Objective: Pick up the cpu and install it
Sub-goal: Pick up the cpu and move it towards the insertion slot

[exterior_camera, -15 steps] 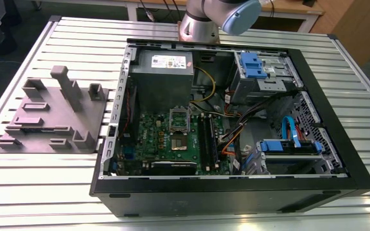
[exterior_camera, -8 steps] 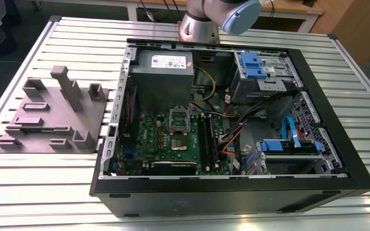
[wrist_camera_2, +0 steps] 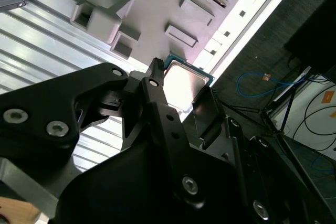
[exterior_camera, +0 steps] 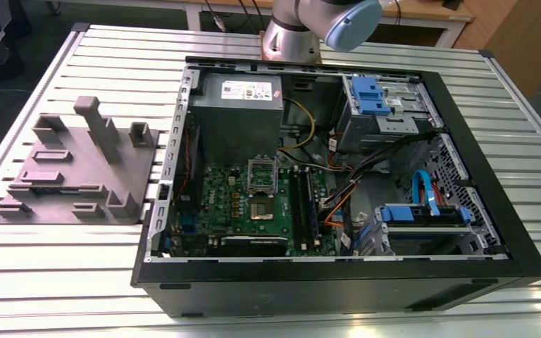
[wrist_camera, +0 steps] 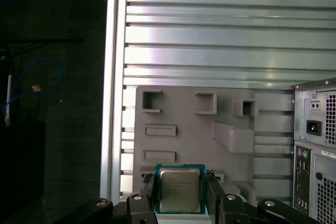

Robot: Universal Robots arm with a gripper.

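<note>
Clamped in my tool (wrist_camera: 181,199), a finger against each side edge, is the cpu (wrist_camera: 179,190): a flat square chip with a silver-grey lid and a thin blue-green rim. Its lid faces the first wrist view, over the grey fixture (wrist_camera: 184,108) on the slatted surface (wrist_camera: 210,35). Being square, it shows no long axis.
</note>
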